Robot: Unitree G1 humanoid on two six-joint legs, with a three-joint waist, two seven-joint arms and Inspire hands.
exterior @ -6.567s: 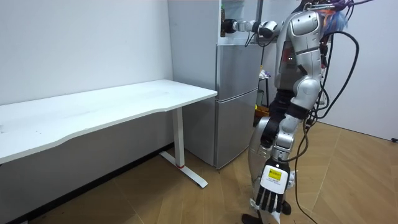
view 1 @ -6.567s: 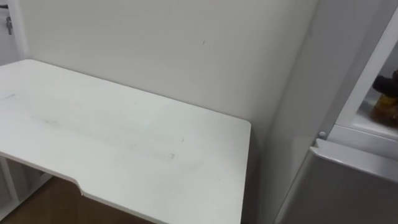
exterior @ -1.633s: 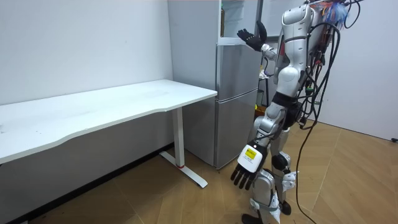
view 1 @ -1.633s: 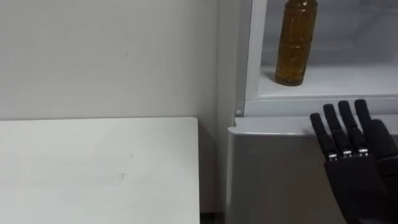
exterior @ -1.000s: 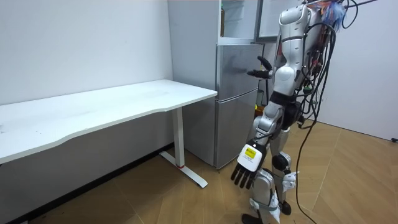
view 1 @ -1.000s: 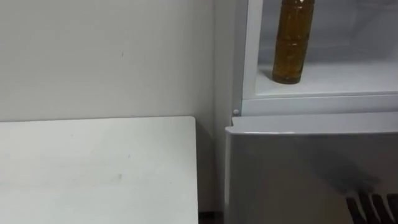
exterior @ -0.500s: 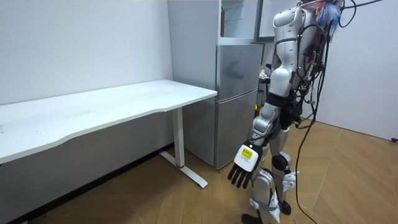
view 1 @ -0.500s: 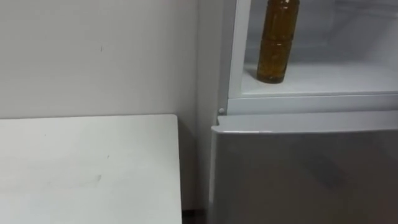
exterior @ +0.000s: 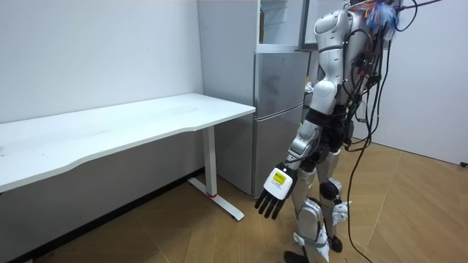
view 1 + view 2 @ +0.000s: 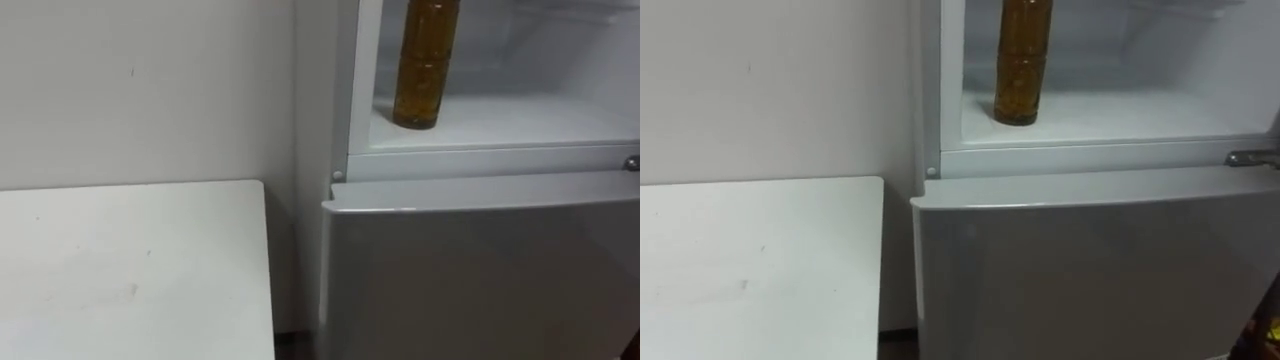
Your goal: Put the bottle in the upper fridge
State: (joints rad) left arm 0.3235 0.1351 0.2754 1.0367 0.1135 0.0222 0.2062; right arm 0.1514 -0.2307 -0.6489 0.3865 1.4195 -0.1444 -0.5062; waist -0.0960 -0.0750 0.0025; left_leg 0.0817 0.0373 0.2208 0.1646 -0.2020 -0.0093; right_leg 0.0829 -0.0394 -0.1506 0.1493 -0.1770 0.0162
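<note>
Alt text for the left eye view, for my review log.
A brown bottle stands upright on the shelf of the open upper fridge. Below, the lower door is shut; a white table sits to its left.

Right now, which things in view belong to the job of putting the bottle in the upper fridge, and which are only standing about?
Job: bottle, upright inside the upper fridge, which is open.
Standing about: white table; lower fridge door, shut; left hand, hanging open and empty.
</note>
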